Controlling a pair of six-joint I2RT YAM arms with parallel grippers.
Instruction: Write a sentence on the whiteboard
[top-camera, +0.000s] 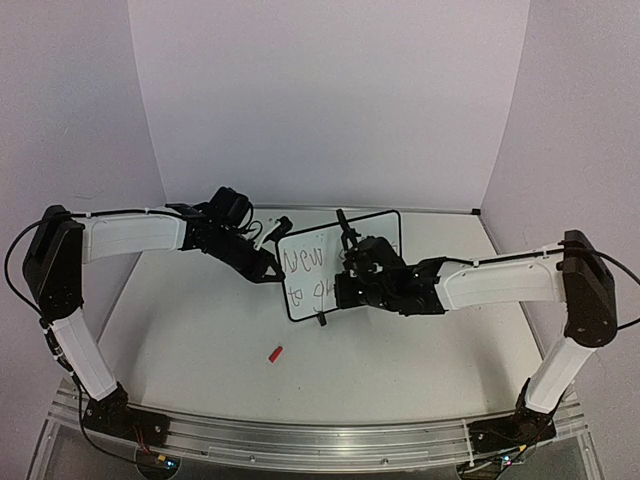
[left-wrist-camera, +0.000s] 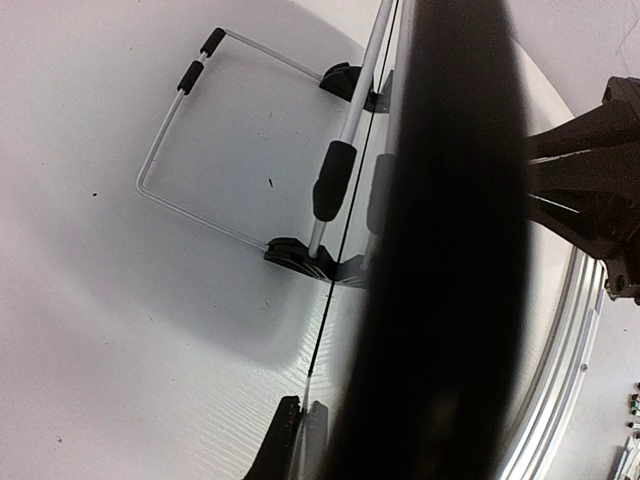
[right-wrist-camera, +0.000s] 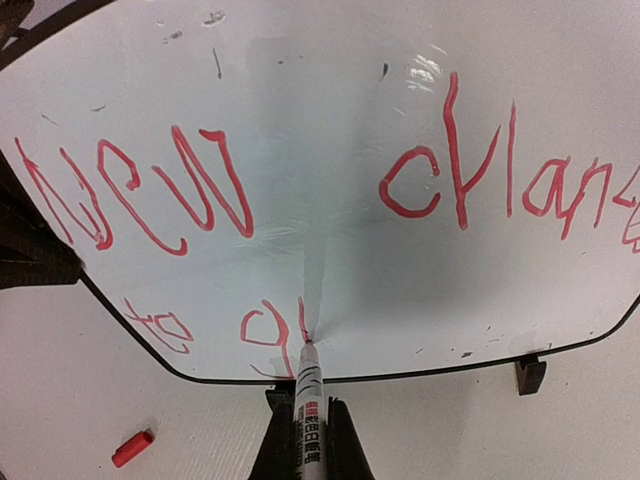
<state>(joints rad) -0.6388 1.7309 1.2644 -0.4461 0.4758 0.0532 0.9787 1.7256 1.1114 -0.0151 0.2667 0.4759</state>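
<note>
Gripping the marker (right-wrist-camera: 308, 392), right gripper (right-wrist-camera: 308, 432) touches tip to whiteboard (right-wrist-camera: 330, 130); left gripper (top-camera: 268, 268) clamps its edge

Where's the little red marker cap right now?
From above, the red cap lies loose on the table, in front of the whiteboard, below its lower left corner.

whiteboard (right-wrist-camera: 320, 120) glossy, smooth, glare spots; table (top-camera: 200, 330) matt white; wire stand (left-wrist-camera: 361, 80) bare metal, black sleeves; rail (top-camera: 320, 437) brushed metal.

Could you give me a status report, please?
Left gripper shut on whiteboard edge. Right gripper shut on marker, tip on board. Sentence mid second line. Red cap aside.
</note>
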